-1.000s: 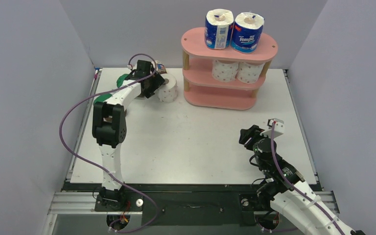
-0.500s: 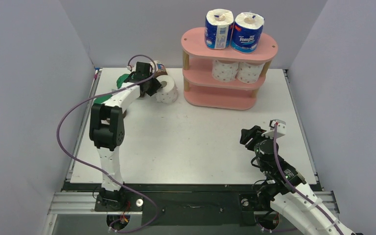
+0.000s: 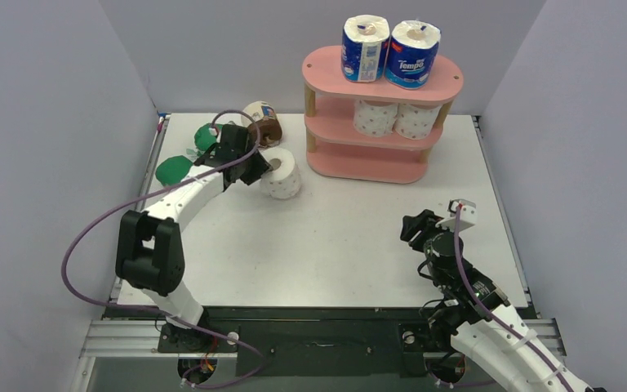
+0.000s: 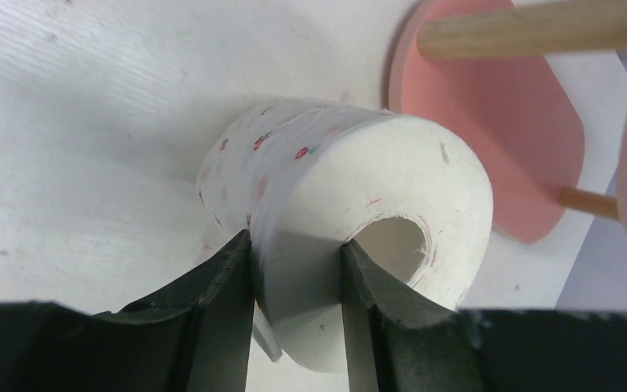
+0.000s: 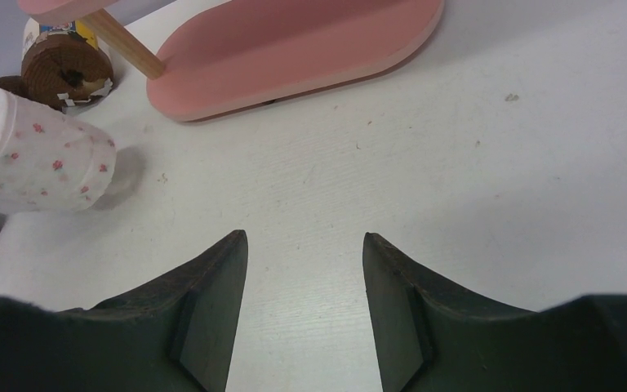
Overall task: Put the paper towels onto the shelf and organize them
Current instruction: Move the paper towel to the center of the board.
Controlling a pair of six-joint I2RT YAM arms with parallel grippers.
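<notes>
Dotted roll (image 3: 281, 175) in left fingers (image 4: 216, 322), brown roll (image 3: 264, 125) behind, shelf (image 3: 363, 168) beside.

Roll (image 3: 281, 173) left of shelf (image 3: 359, 168)

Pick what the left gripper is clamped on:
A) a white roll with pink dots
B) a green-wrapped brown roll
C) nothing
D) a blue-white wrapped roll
A: in the left wrist view the left gripper pinches the wall of the white roll with pink dots, one finger outside it and the other at the edge of its core hole.
</notes>
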